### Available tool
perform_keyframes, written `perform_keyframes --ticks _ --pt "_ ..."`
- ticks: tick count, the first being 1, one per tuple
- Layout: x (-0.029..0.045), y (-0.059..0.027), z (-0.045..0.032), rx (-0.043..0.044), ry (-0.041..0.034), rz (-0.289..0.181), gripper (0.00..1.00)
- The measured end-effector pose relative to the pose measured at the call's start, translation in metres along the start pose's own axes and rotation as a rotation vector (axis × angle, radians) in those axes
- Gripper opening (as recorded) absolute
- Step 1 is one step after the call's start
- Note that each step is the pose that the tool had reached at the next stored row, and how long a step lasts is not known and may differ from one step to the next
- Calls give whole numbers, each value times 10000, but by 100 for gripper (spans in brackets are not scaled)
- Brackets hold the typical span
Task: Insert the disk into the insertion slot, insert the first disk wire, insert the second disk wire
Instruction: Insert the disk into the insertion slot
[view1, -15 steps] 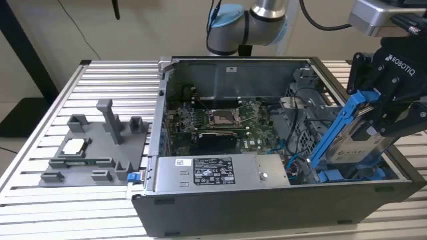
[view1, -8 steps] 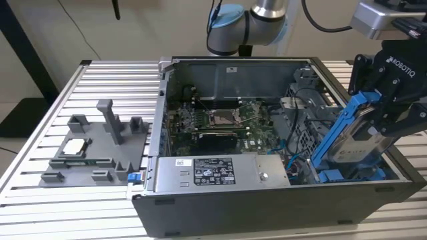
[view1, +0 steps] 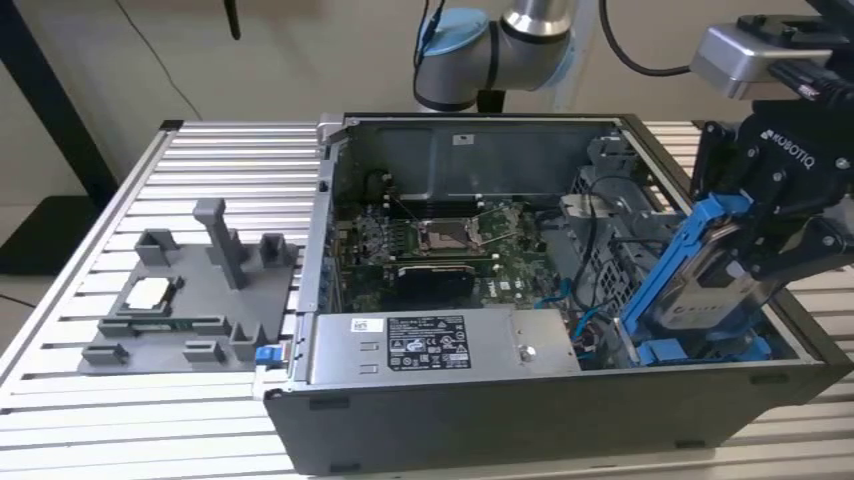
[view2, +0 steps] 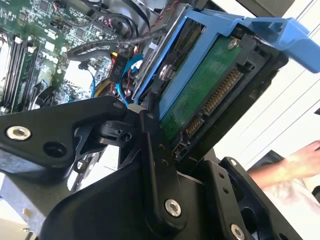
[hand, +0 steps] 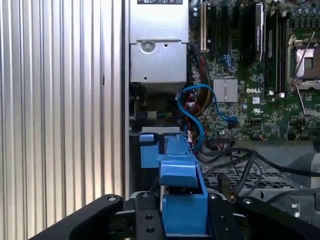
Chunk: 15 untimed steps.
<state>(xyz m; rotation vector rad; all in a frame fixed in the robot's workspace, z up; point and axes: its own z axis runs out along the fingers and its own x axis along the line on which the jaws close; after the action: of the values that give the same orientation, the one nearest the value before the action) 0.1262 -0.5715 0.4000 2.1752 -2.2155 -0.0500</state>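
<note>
Gripper (view1: 763, 245) clenched on disk (view1: 705, 292), tilted over bay — blue cable (hand: 199, 131) nearby could snag carrier — jam likely.

One disk (view1: 707, 290), one computer case (view1: 534, 430), one grey fixture (view1: 200, 300)

A table (view1: 200, 170) of ribbed aluminium slats carries everything. An open computer case (view1: 534, 425) lies on its side on it, below the jaws of the gripper (view1: 754, 255), with its open face turned up toward them. A grey fixture plate (view1: 200, 310) with upright posts lies flat on the slats, well apart from the jaws, just beside the case wall farthest from them. In the first wrist view, bare slats run alongside the case.
</note>
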Motion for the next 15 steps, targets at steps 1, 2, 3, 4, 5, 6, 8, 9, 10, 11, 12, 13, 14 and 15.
perform_keyframes --ticks 1,2,3,4,5,6,8,9,10,11,12,13,14,15 --pt "0 0 15 -10 1 1 33" --pt "-1 -1 30 -18 4 0 33" --pt "-1 -2 49 -23 2 1 33" --pt "-2 -3 68 -26 2 0 33" --pt "-4 -4 84 -31 3 0 33" --pt "-5 -4 94 -37 0 0 33" --pt "-4 -4 92 -39 -11 0 34" --pt "-4 -4 94 -40 -42 -1 34" --pt "-4 -4 91 -41 -84 -3 40" --pt "-4 -3 80 -42 -120 -5 40" --pt "-4 -3 67 -42 -150 -7 40" --pt "-4 -3 60 -43 -186 -9 40" --pt "-4 -2 61 -43 -217 -10 40" --pt "-5 -3 61 -44 -228 -11 40"
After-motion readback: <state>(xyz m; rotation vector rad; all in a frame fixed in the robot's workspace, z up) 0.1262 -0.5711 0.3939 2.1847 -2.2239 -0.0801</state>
